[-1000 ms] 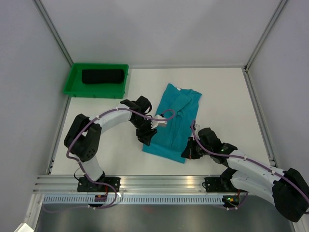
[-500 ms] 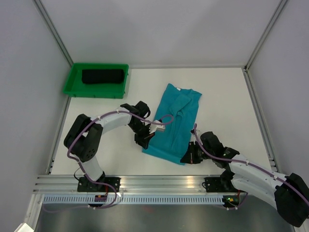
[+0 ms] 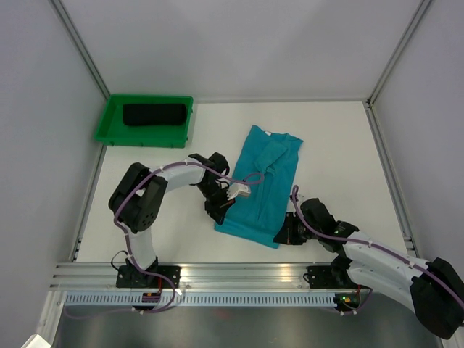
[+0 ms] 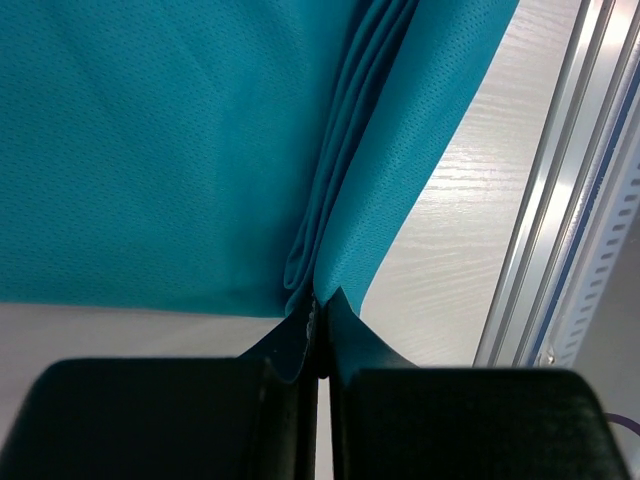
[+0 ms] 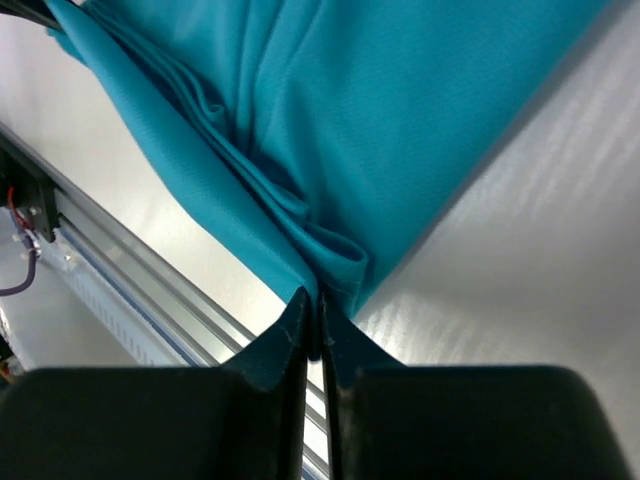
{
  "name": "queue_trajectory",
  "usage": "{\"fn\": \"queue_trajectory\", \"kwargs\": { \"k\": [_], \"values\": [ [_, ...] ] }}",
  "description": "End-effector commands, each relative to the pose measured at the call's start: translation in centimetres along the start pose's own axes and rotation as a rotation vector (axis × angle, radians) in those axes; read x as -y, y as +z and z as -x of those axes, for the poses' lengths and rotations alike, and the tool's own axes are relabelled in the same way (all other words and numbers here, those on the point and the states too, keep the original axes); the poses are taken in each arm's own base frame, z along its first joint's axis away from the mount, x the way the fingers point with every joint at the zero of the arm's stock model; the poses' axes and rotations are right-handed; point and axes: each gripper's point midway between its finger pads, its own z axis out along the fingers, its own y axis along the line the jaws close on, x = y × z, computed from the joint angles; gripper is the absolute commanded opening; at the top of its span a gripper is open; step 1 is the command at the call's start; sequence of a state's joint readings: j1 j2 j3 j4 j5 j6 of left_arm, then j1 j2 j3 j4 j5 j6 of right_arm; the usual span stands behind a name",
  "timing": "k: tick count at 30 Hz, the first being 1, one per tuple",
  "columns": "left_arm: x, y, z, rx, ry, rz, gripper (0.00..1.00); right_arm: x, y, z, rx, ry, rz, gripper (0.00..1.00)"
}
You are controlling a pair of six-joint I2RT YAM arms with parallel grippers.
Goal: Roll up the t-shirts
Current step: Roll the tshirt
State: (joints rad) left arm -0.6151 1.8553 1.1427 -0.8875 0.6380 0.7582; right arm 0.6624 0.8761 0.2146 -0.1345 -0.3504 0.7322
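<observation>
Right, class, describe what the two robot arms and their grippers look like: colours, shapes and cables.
The left arm and right arm match: rounded white links between bulky black joints, with a thin purple cable looped along each. The left gripper and right gripper each have two matte black fingers, broad at the base and tapering to thin tips. No markings are readable.

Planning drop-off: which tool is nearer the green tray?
Left. The left tool pinches the teal shirt at the corner toward the tray; the right tool pinches the opposite corner.
</observation>
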Motion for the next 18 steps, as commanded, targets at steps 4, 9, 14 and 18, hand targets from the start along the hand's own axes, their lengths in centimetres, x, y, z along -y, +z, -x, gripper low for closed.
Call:
{"fn": "queue_trajectory", "kwargs": {
  "k": [4, 9, 14, 18],
  "values": [
    [-0.5, -0.2, 1.5, 0.035, -0.016, -0.005, 0.02, -1.3, -1.8, 3.9, 0.091, -0.138, -0.06, 0.26],
    [-0.5, -0.2, 1.5, 0.035, -0.039, -0.006, 0.02, -5.3, -3.8, 6.6, 0.148, -0.243, 0.013, 0.33],
    [-0.6, -0.4, 1.9, 0.054, -0.052, -0.012, 0.02, -8.1, -5.3, 8.1, 0.162, -0.405, 0.01, 0.34],
    [-0.8, -0.6, 2.2, 0.06, -0.056, -0.009, 0.02, -8.4, -4.1, 7.2, 0.12, -0.621, -0.073, 0.35]
  ]
}}
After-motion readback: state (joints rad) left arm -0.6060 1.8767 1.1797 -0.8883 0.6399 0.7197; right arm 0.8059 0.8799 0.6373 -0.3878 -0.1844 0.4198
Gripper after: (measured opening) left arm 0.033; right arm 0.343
